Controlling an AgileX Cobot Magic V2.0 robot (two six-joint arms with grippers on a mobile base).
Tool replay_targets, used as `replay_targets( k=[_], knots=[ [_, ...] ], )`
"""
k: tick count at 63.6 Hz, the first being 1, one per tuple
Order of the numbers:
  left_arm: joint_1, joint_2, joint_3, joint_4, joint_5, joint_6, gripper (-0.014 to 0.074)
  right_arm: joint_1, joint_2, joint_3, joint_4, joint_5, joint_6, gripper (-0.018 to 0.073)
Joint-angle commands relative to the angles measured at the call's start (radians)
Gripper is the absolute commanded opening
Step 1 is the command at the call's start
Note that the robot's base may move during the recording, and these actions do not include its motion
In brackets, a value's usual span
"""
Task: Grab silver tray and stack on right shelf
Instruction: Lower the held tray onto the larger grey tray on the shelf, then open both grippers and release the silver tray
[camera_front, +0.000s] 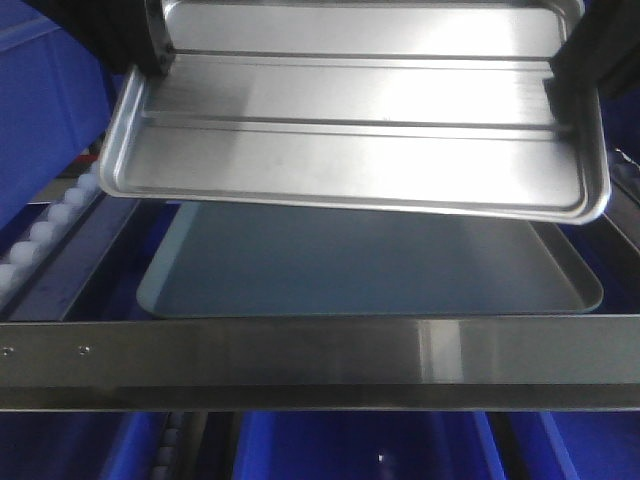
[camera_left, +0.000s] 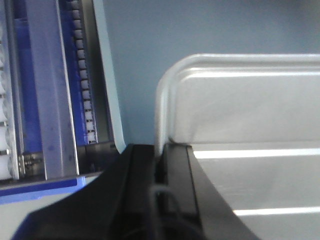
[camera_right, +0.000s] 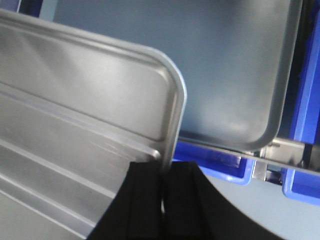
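Shiny silver tray (camera_front: 350, 150), rounded corners, low rim, 2 long ridges, hanging above a dull grey tray (camera_front: 370, 265) lying on the shelf straight ahead. Long axis left to right, floor facing up. Clenched at its left rim by the left gripper (camera_left: 161, 150), at its right rim by the right gripper (camera_right: 165, 167).

No readable text, labels, brands, numbers or signs anywhere.
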Motion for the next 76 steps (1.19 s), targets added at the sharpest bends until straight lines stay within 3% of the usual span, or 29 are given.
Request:
replay_targets(
  k=[1,20,29,49,55,61,69,76],
  knots=[
    [0.030,0.010,-0.053,0.054,-0.066,0.014,-0.0093,-0.021,0.030,-0.099,-0.038,-0.032,-0.031,0.0058],
    [0.142,0.163,-0.073,0.054,-0.273,0.014,-0.0093,-0.107,0.320,-0.291,-0.155,0.010,-0.031,0.0058],
    [0.182,0.229,-0.073,0.054,-0.352,0.014,-0.0093,-0.124,0.445,-0.327,-0.164,-0.011,-0.031,0.0058],
    [0.222,0.369,-0.084,0.034,-0.374,0.016,-0.0093,-0.128,0.552,-0.329,-0.164,-0.082,-0.031,0.0060],
    [0.221,0.381,-0.104,0.031,-0.376,0.016,-0.0079,-0.128,0.552,-0.329,-0.164,-0.088,-0.031,0.0099],
    [0.221,0.383,-0.122,0.031,-0.381,0.016,0.0023,-0.128,0.552,-0.329,-0.164,-0.085,-0.031,0.0233],
    [0.221,0.383,-0.139,0.031,-0.385,0.016,0.0264,-0.128,0.552,-0.329,-0.164,-0.080,-0.030,0.0477],
    [0.221,0.383,-0.159,0.031,-0.362,0.016,0.0444,-0.128,0.550,-0.329,-0.164,-0.075,-0.030,0.0613]
  ],
)
